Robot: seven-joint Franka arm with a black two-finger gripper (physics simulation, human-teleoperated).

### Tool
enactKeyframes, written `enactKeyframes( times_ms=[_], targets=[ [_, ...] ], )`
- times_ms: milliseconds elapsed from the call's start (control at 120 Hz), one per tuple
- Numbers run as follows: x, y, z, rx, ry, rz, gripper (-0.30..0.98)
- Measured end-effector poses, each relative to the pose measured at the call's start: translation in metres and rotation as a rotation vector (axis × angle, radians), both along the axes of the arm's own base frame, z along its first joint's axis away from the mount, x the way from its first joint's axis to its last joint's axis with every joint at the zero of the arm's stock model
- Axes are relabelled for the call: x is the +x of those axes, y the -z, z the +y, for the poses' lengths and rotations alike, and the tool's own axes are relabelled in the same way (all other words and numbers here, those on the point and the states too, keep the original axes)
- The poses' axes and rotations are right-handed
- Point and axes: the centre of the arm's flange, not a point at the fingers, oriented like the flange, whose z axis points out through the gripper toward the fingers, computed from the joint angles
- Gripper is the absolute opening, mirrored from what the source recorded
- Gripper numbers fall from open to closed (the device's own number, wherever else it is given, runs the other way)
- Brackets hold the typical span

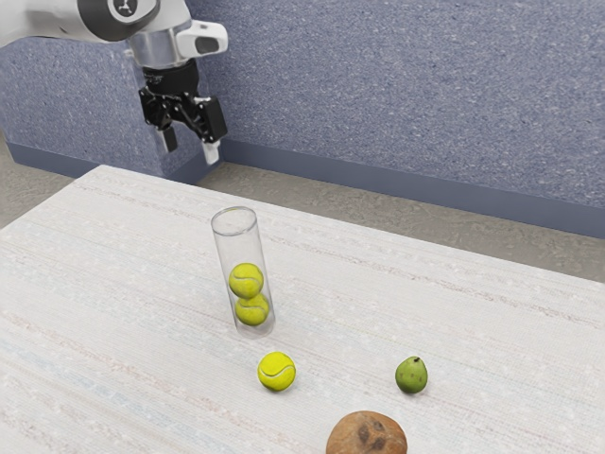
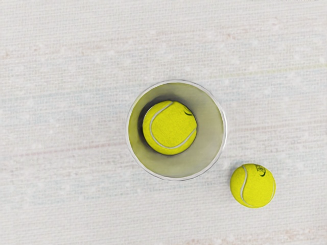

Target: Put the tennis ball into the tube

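Observation:
My gripper (image 1: 189,149) is open and empty, high above the table's far edge in the exterior view, away from the tube and the balls. The clear tube (image 1: 225,253) stands upright on the table, its mouth facing up, with two yellow tennis balls (image 1: 247,281) stacked inside. A loose tennis ball (image 1: 277,372) lies on the table beside the tube's base. From above, the wrist view has the tube's rim (image 2: 225,130) around the upper ball (image 2: 169,127), and the loose ball (image 2: 253,186) close outside the rim.
A green pear-like fruit (image 1: 411,375) rests on the pale table (image 1: 492,322) toward the exterior view's right. Near that view's lower edge is a brown coconut (image 1: 367,437). Behind the table runs a blue speckled wall.

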Motion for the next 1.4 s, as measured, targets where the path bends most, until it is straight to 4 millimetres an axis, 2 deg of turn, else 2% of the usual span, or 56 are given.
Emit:
enactKeyframes(
  times_ms=[208, 308, 458, 508, 758, 883, 992, 1058, 1175, 1350, 1400],
  targets=[
    [0.002, -0.001, 0.003, 0.002, 0.001, -0.014, 0.69],
    [0.003, 0.005, 0.004, 0.005, 0.001, -0.005, 0.69],
    [-0.020, 0.034, 0.003, -0.004, 0.010, 0.032, 0.69],
    [-0.024, 0.051, 0.000, -0.006, 0.015, 0.040, 0.69],
    [-0.020, 0.123, -0.064, -0.003, 0.123, 0.044, 0.69],
    [-0.029, 0.167, -0.093, -0.003, 0.170, 0.061, 0.69],
    [-0.032, 0.186, -0.116, -0.007, 0.206, 0.048, 0.69],
    [-0.036, 0.202, -0.123, -0.008, 0.216, 0.050, 0.69],
    [-0.036, 0.224, -0.111, -0.015, 0.185, 0.045, 0.69],
    [-0.021, 0.244, -0.052, -0.020, 0.069, 0.035, 0.69],
    [-0.021, 0.250, -0.054, -0.019, 0.052, 0.039, 0.69]
  ],
)
